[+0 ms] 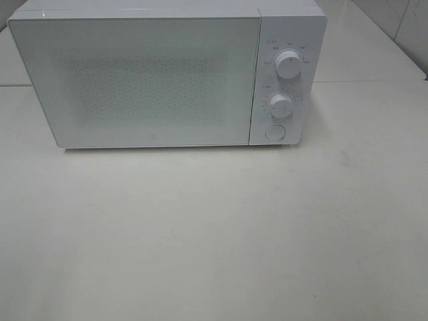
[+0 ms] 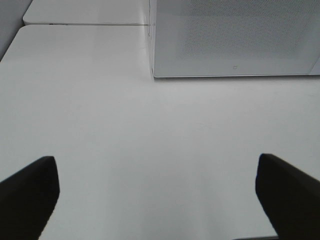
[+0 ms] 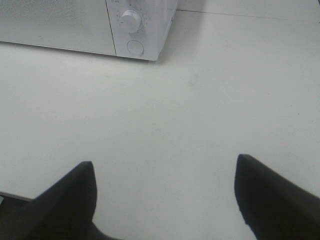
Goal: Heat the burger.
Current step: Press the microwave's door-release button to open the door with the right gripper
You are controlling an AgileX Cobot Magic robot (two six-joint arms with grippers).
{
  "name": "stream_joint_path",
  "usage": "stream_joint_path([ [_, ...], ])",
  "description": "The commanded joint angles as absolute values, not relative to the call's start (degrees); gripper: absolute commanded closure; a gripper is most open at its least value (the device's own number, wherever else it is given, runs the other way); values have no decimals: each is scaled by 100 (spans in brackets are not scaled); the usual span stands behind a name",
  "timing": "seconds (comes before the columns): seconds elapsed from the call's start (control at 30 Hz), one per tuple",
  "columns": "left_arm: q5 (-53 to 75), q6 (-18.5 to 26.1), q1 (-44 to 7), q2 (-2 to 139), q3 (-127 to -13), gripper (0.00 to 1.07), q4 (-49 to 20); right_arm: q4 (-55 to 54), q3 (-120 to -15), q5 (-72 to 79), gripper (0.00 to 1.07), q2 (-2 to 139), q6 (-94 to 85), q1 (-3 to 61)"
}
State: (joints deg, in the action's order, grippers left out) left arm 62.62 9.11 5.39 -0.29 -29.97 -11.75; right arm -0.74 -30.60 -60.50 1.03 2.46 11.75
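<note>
**Microwave shut, burger out of sight**

The burger shows in none of the three views, so I cannot tell where it is; it may be behind the closed door or off camera. The white microwave [image 1: 154,77] stands at the far side of the desk [image 1: 214,234] with its door [image 1: 134,80] flat against the body. The left jaws stand wide and hold nothing, and the right jaws are also well apart and empty. Both hover over bare desk, short of the oven.

The step in hand looks like getting the door open. The round button [image 1: 275,132] under the two knobs is probably the release, and the right arm faces it. A straight, square press with one fingertip should do. It must stay clear of the lower knob [image 1: 281,104] just above, so that no setting is turned. The left arm is best kept out of the door's likely swing.

Small markings ring the upper knob [image 1: 289,65] and the lower one, but they are too fine to read. A tiny mark [image 2: 235,66] sits near the door's bottom edge, also unreadable. No brand name can be made out.
</note>
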Motion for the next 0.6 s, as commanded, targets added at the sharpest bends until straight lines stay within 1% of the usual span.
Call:
stream_joint_path([
  [0.03, 6188, 888, 556, -126, -2991, 6, -1175, 0, -3048, -6050, 32, -178, 292, 1140],
  [0.27, 6188, 888, 556, -126, -2991, 6, -1175, 0, -2848, -5689, 34, -172, 292, 1140],
  [0.6, 6188, 888, 556, -126, -2991, 6, -1169, 0, -2848, -5689, 34, -172, 286, 1140],
])
